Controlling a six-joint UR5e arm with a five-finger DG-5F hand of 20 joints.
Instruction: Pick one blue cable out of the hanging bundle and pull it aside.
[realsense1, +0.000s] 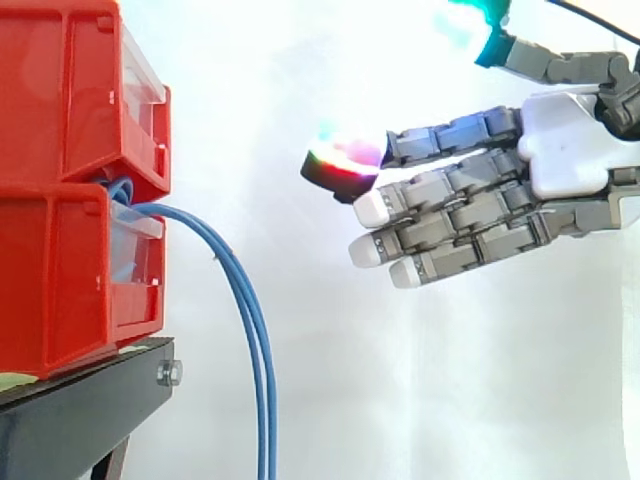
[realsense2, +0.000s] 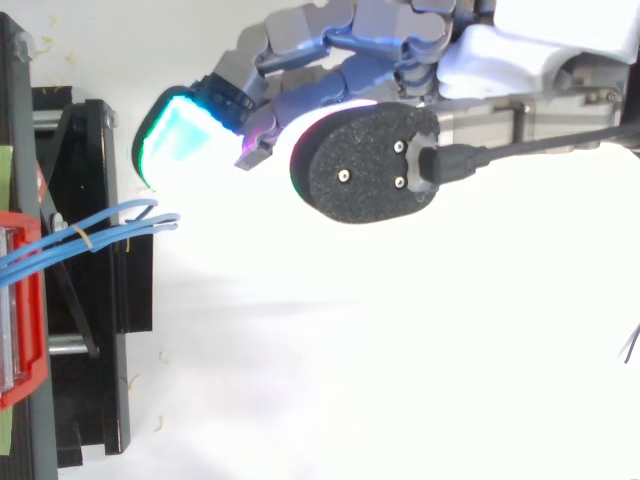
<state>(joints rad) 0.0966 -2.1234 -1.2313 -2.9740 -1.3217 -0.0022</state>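
**1. Work area.** At the left, two red bins (realsense1: 70, 190) are stacked on a black stand (realsense1: 70, 420). The blue cables (realsense1: 245, 300) come out from between the bins, arch outward and hang straight down before the white curtain. Seen from the side, the strands run close together, and I cannot tell their exact number. From above, a thin pale tie (realsense2: 80, 237) gathers them near the bin, and they fan slightly apart beyond it.

**2. Hand state.** My hand (realsense1: 565, 150) is at the right, well apart from the cables and about level with the top of their arch. It is released. The fingers are straight, the fingertips (realsense1: 370, 208) point toward the bins, the thumb is raised above them, and nothing is held. From above, it sits off to one side of the cable line.

**3. Procedure (my judgement).** The step in hand is the approach.
- Move left and bring the hand in line with the strands.
- Enter beyond the tie, where the strands separate.
- Slip one fingertip behind the outermost strand only.
- Pinch that strand against the thumb, then draw it sideways slowly.

The upper end is anchored at the bins, so a hard pull could drag the whole bundle along.

**4. Markings.** I can read no brand, label or writing on the bins, stand, cables or hand.
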